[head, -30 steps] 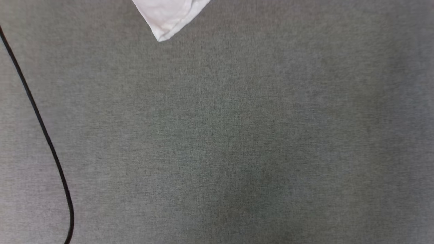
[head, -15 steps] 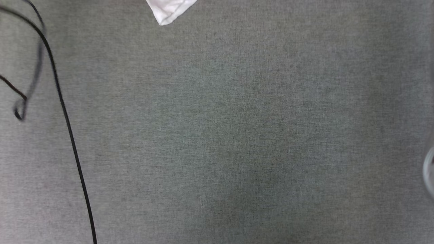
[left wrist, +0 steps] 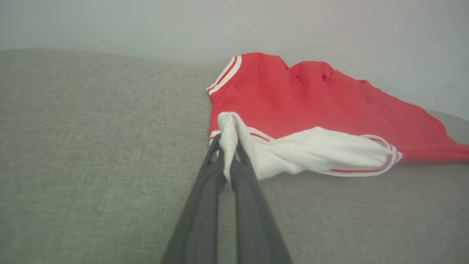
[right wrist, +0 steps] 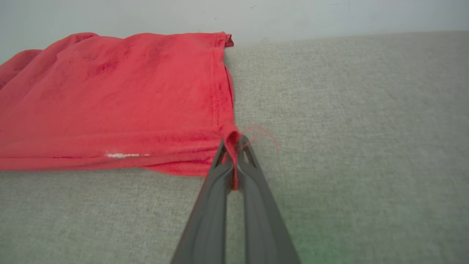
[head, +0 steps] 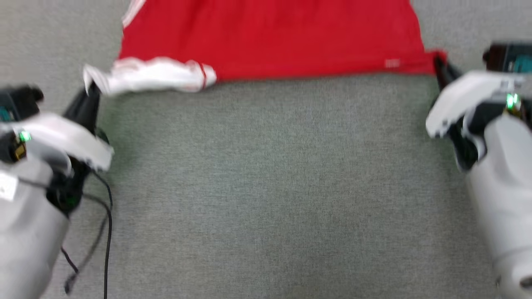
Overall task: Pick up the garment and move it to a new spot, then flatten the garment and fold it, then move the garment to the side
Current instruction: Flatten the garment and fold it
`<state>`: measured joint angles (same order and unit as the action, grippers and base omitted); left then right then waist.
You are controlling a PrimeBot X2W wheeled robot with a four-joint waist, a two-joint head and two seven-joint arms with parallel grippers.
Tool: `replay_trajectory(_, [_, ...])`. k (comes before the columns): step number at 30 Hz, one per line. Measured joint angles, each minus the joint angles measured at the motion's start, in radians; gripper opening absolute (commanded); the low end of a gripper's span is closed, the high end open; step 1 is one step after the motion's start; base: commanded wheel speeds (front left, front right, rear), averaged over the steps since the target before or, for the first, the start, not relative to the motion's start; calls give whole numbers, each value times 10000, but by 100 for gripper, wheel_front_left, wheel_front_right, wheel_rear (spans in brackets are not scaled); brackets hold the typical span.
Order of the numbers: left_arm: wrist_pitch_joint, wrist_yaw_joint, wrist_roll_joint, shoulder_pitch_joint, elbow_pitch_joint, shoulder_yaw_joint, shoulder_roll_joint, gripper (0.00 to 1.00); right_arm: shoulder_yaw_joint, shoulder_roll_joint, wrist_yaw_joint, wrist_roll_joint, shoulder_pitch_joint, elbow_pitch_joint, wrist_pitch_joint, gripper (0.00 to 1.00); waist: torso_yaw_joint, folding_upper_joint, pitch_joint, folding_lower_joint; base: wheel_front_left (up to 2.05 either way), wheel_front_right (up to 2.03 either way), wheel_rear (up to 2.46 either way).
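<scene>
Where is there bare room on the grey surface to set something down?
The widest free patch is the grey surface below the hem of the shirt, between the left gripper and the right gripper. Crowded spots: the lower left, where a cable trails, and the top, covered by the shirt.

Head view steeply down onto the grey surface, left wrist view low and close along the left gripper, right wrist view likewise along the right gripper, all three sharing the garment near edge.
</scene>
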<state>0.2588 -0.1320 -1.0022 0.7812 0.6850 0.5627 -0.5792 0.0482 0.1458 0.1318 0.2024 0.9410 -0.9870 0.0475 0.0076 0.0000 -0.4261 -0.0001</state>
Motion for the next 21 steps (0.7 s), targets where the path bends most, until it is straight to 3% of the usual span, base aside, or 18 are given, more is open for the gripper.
replay_trajectory(5, [13, 127, 773, -2113, -1237, -1070, 182, 0, -575, 349, 0, 1026, -2102, 1235, -107, 0, 48, 0, 808, -1, 0, 0, 0])
replay_trajectory(10, [13, 525, 1110, -4395, -2401, -1789, 454, 0, -803, 669, 2, 1707, -4227, 2821, -648, 0, 38, 0, 1674, -2, 0, 0, 0])
replay_trajectory(16, [10, 995, 965, -6520, -3605, -2023, 485, 0, -405, 637, 2, 1988, -6664, 4681, -1580, 0, 12, 1, 2592, -3, 0, 0, 0])
replay_trajectory(21, [-533, 1448, 663, -7793, -4543, -1893, 337, 0, 389, 224, 0, 1948, -8623, 6249, -2429, 0, 88, 0, 3216, -3, 0, 0, 0])
